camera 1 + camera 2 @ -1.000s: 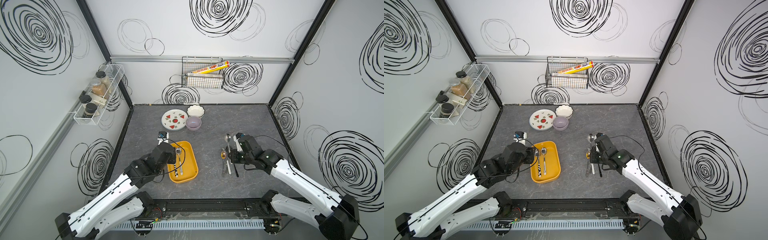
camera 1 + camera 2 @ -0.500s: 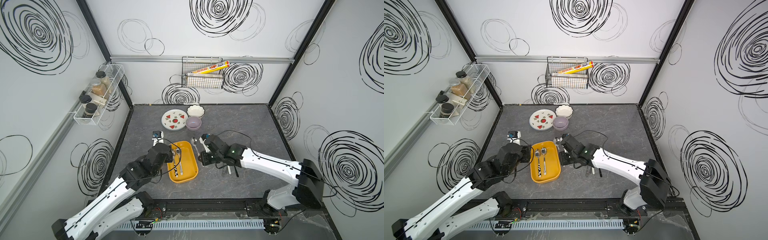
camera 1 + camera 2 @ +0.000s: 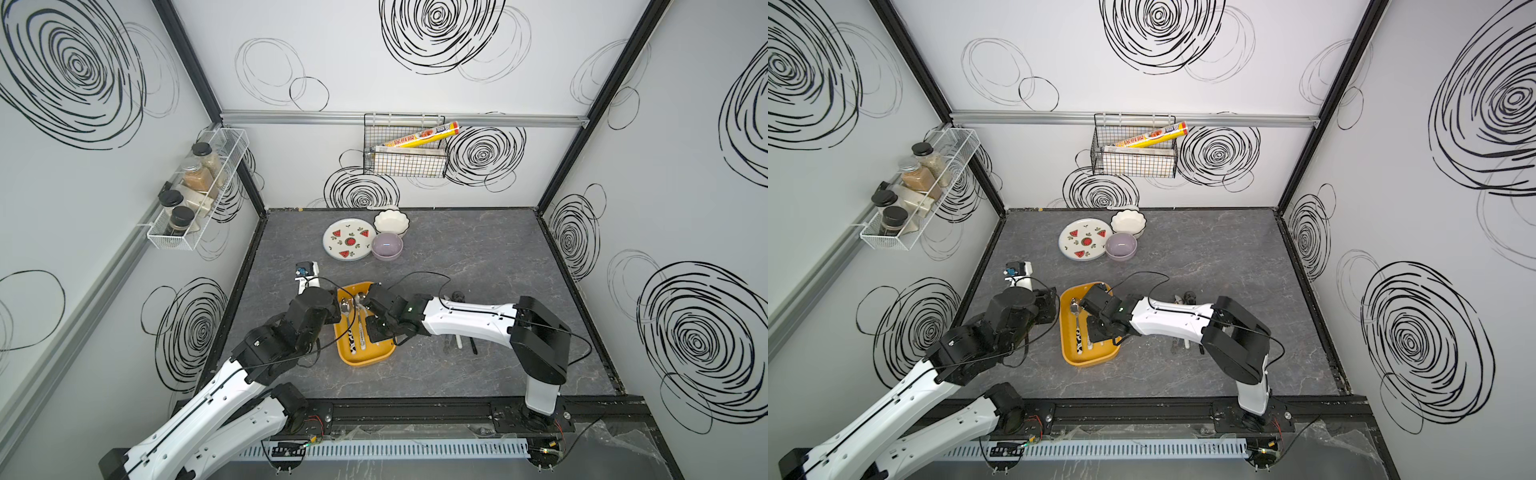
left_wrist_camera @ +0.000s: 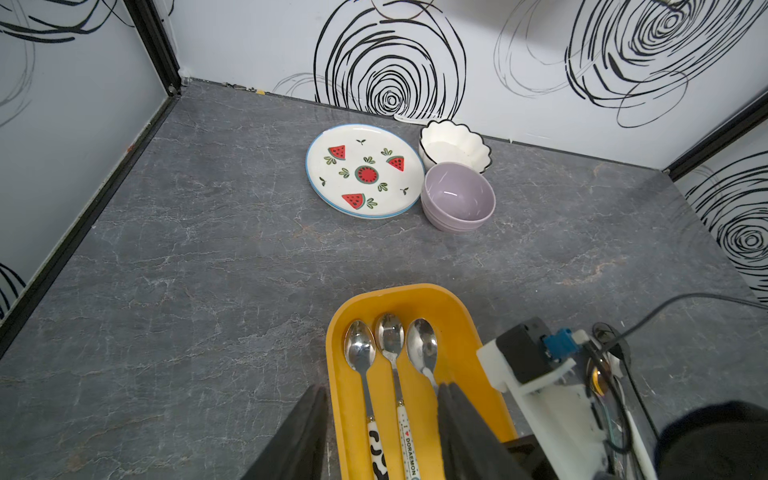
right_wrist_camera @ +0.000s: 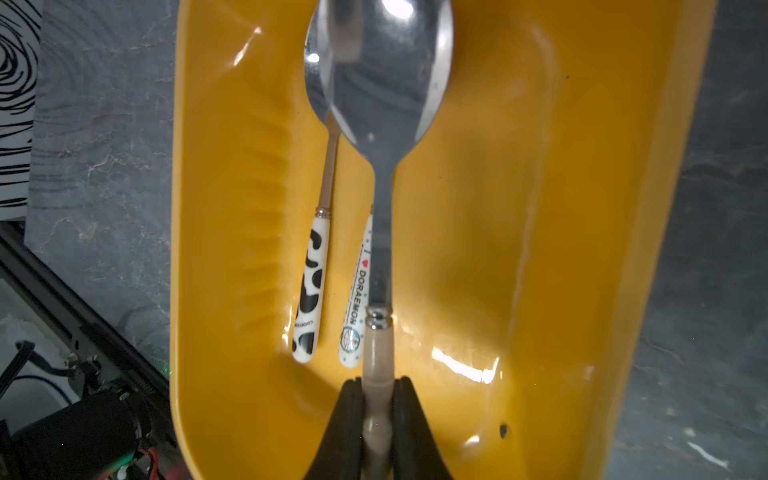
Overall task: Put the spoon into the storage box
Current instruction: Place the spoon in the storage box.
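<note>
Right hand of mine is pinched tight on the beige handle end of the spoon. It hangs lengthwise over the box, bowl toward the desk's back edge. Whether it touches the box floor I cannot tell. The box sits left of the desk's middle, nearer the front edge.

Two others lie inside, the cow spoon and the Doraemon spoon, just beside mine on the side toward the desk's left edge. My left hand hovers half open over the box's left rim, holding nothing, one finger outside the rim.

To finish well, I judge I should go down level until the spoon lies flat in the free lane on the right. It should lie parallel to the others and not across the Doraemon handle. Then I would part the fingers only a little and rise straight up so nothing drags.

Plate and purple bowl stand close together, near the back edge.
</note>
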